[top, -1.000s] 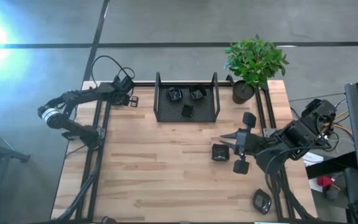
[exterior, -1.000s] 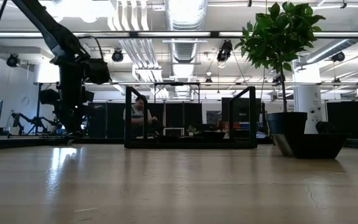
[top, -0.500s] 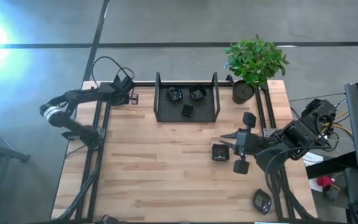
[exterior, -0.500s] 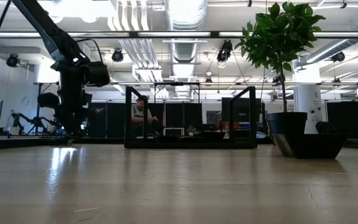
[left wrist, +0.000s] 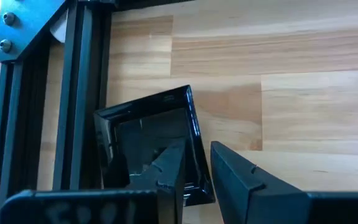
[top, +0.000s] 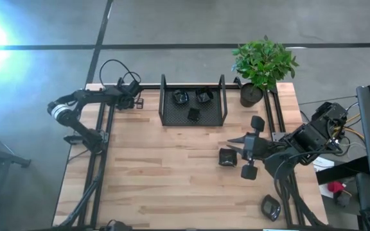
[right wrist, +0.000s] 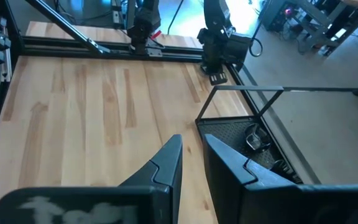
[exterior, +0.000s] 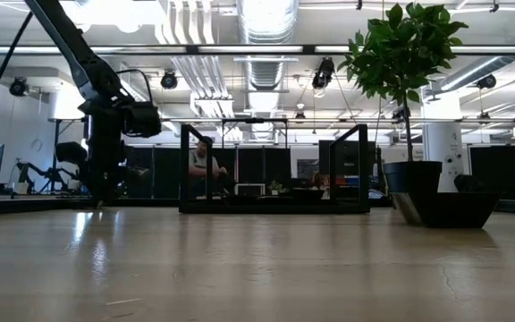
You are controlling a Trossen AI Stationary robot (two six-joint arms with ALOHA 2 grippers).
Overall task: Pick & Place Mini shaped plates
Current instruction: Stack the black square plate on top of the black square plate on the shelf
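Observation:
A square black mini shaped plate (left wrist: 148,149) is at the table's far left corner, beside the frame rail (left wrist: 79,93), with my left gripper (left wrist: 197,146) (top: 135,101) open around its rim. Three more plates (top: 193,114) lie in the mesh tray (top: 162,96). Another plate (top: 227,158) lies flat on the table right of centre. My right gripper (top: 231,143) hovers high above its far side, open with nothing between the fingers (right wrist: 192,140). A further plate (top: 270,206) lies at the near right edge. My left gripper straddles one side rim of the square plate, one finger inside the dish and one outside it. The fingers slant down from above. Whether the plate's underside rests on the wood I cannot tell.
A potted plant (top: 250,95) stands at the far right, next to the tray. Black frame rails run along the table's left (top: 101,154) and right (top: 276,122) sides. The wood in front of the tray (top: 172,167) is bare.
My left gripper has sunk toward the table at the far left corner and rolled a little.

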